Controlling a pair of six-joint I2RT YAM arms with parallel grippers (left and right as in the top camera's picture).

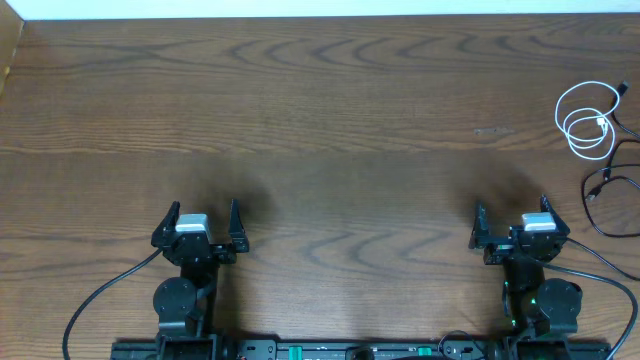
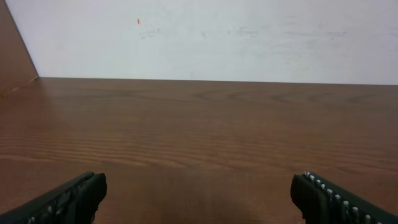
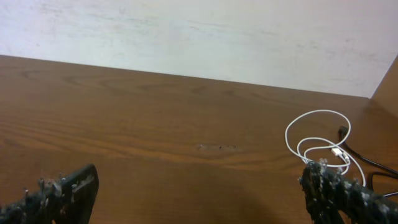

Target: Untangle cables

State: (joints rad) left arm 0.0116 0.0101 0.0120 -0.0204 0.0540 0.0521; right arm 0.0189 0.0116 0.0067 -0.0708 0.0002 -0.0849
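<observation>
A white cable [image 1: 586, 120] lies looped in coils at the far right of the wooden table [image 1: 330, 120]. A thin black cable [image 1: 612, 185] loops just below and beside it, running off the right edge. The white cable [image 3: 320, 140] and part of the black cable [image 3: 357, 152] also show at the right of the right wrist view. My left gripper [image 1: 201, 226] is open and empty near the front left, far from the cables. My right gripper [image 1: 510, 218] is open and empty near the front right, a little below and left of the cables. In the wrist views both the left gripper [image 2: 199, 193] and the right gripper [image 3: 199, 190] have fingers wide apart.
A pale wall [image 2: 205, 37] bounds the far edge of the table. A raised brown side panel [image 2: 15, 50] stands at the left, and another [image 3: 387, 81] at the right. A small scuff mark [image 1: 493, 131] sits on the table left of the cables.
</observation>
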